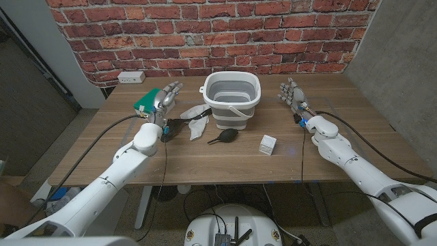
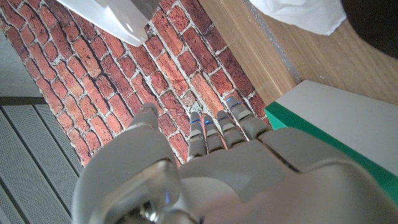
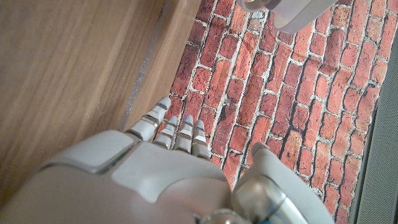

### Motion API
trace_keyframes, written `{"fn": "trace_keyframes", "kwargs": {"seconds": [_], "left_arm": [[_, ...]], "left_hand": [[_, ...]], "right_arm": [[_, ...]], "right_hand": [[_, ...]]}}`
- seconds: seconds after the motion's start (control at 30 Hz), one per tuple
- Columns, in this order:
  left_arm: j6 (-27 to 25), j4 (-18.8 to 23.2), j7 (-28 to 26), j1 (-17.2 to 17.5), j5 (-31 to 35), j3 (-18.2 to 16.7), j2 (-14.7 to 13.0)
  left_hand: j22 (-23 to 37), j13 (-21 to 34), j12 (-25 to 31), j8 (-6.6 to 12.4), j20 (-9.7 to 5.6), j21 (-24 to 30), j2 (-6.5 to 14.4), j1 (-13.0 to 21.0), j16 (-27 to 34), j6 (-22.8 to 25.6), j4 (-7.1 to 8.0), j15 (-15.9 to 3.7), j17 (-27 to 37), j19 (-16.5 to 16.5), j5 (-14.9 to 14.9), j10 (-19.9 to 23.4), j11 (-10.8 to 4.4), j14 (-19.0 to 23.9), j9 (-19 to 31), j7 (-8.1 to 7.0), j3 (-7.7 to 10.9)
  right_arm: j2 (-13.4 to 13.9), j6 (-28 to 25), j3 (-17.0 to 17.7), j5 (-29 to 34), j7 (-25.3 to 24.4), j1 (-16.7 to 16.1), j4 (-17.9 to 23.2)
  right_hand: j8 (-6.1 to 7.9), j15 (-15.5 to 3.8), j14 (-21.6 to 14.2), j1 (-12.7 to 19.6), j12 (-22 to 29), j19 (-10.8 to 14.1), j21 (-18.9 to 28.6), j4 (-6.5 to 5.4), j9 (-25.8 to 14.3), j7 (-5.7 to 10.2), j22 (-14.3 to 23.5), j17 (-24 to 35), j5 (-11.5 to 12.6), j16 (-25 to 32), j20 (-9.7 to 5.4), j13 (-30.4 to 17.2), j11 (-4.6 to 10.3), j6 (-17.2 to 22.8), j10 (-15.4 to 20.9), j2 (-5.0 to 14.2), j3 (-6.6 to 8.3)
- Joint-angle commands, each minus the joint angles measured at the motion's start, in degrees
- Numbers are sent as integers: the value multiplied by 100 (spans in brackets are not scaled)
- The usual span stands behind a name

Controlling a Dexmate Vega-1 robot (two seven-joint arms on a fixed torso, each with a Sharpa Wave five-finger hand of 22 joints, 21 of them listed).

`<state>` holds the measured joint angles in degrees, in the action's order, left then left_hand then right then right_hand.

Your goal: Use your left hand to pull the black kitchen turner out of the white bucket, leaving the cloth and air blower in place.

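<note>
The white bucket stands upright at the table's middle back, and its grey inside looks empty. A black kitchen turner lies on the wood left of the bucket, partly hidden behind my left wrist. Beside it lies a crumpled white cloth, and a black air blower lies in front of the bucket. My left hand is raised left of the bucket with its fingers straight and apart, holding nothing. My right hand stands the same way right of the bucket. The left wrist view shows my left hand and the cloth.
A green and white box sits just left of my left hand, also seen as the box. A small white box stands at front right of the bucket. A brick wall backs the wooden table.
</note>
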<state>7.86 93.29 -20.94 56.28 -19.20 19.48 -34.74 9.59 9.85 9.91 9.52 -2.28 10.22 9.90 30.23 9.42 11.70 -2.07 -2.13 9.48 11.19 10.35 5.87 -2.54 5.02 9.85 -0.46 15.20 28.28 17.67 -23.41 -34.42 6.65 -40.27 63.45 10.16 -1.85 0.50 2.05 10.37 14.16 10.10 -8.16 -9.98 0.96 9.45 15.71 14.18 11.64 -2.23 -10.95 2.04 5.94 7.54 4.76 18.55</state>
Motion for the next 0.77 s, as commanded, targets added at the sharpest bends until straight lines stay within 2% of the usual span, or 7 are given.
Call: {"fn": "trace_keyframes", "kwargs": {"seconds": [0.03, 0.2, 0.4, 0.6, 0.77], "left_arm": [[286, -271, 514, 19, -430, 3, 49], [487, -511, 616, -43, -461, 33, 108], [702, -855, 881, -232, -520, 97, 157], [939, -1052, 951, -256, -612, 115, 288], [955, -1081, 1089, -234, -690, 151, 269]], "left_hand": [[12, 13, -18, 8, -568, -20, 10, -141, -5, -242, 9, -35, 27, -214, -17, -309, 68, -285, 8, 18, 101], [12, 11, -12, 9, -560, -27, 18, -234, 3, -377, 29, -32, 31, -364, -16, -467, 71, -427, 6, -30, 140], [12, 11, -7, -1, -555, -24, 4, -310, 8, -512, 38, -22, 30, -463, -18, -584, 97, -531, 4, 3, 164], [12, 11, -2, 10, -545, -18, 6, -434, 16, -621, 83, 7, 37, -563, -16, -705, 142, -645, 3, 14, 180], [11, 11, -6, -2, -536, -22, -15, -564, 6, -782, 122, 42, 38, -684, -16, -853, 158, -802, 0, 43, 184]], "right_arm": [[57, 67, -32, 139, -159, -147, 175], [28, 203, 2, 222, -428, -312, 305], [26, 263, 5, 316, -657, -485, 465], [-80, 415, 6, 305, -668, -499, 357], [-95, 392, 3, 320, -715, -493, 353]], "right_hand": [[-11, -209, 59, -69, 9, -63, -6, 5, -12, 18, 10, 5, 0, -12, -129, 7, 7, -54, -42, 133, 25], [-15, -228, 124, -76, 9, -147, -19, 3, -11, 33, 10, 4, 1, -27, -137, 9, 22, -107, -73, 125, 18], [-5, -241, 138, -82, 10, -170, -11, 0, -10, 35, 10, 3, 2, -23, -140, 11, 36, -120, -95, 122, 13], [5, -243, 139, -85, 20, -190, -8, -2, -9, 45, 10, 1, 3, -18, -144, 12, 32, -114, -86, 122, 11], [11, -232, 138, -87, 26, -195, -1, -3, -8, 42, 10, -1, 4, -12, -145, 13, 34, -113, -84, 123, 10]]}}
